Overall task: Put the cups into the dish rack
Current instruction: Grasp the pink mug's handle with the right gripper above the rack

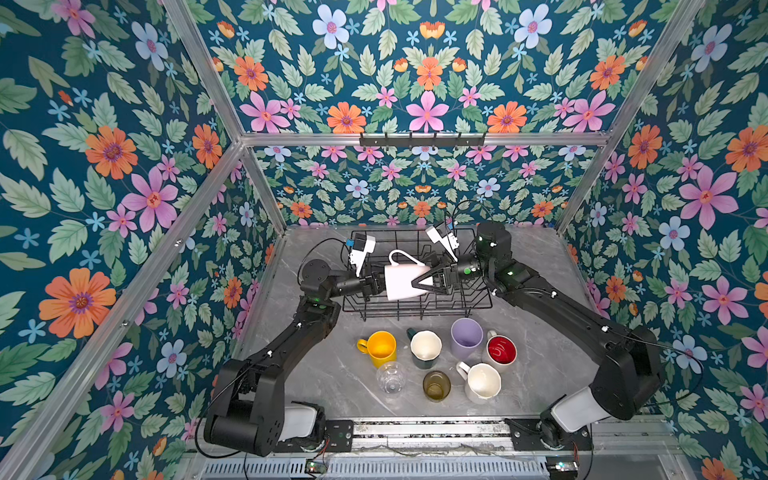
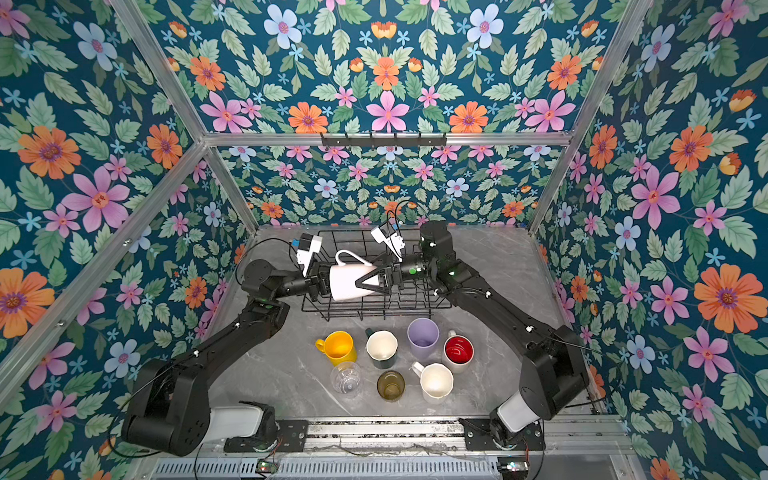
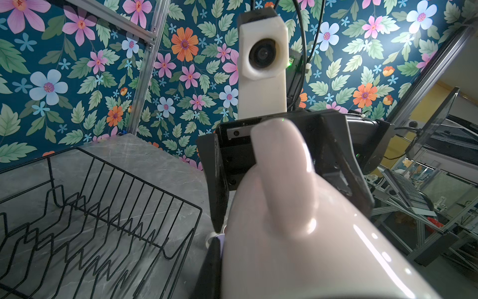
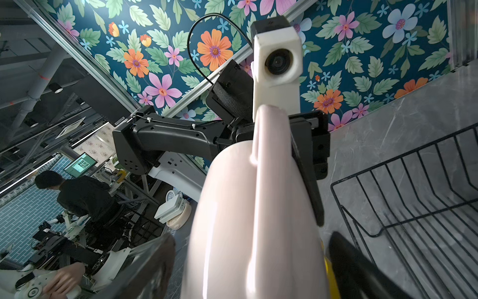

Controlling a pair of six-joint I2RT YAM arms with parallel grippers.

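A white mug [image 1: 401, 278] [image 2: 347, 280] hangs on its side above the black wire dish rack [image 1: 415, 313] [image 2: 374, 311], handle up. My left gripper [image 1: 380, 286] is shut on the mug's wide rim end; one finger [image 3: 212, 259] lies along the outer wall. My right gripper [image 1: 415, 282] stands open with its fingers straddling the mug's narrow end [image 4: 258, 220]. In front of the rack stand a yellow mug [image 1: 380, 347], dark green mug [image 1: 426, 349], lilac tumbler [image 1: 466, 337], red-lined white mug [image 1: 500, 350], clear glass [image 1: 390, 377], olive-amber glass [image 1: 436, 385] and cream cup [image 1: 482, 382].
The rack [image 3: 103, 207] [image 4: 413, 194] holds only its upright dividers. It sits at the back of the grey marble table [image 1: 324, 374], near the floral back wall. Both arms reach in from the front corners, on either side of the cups.
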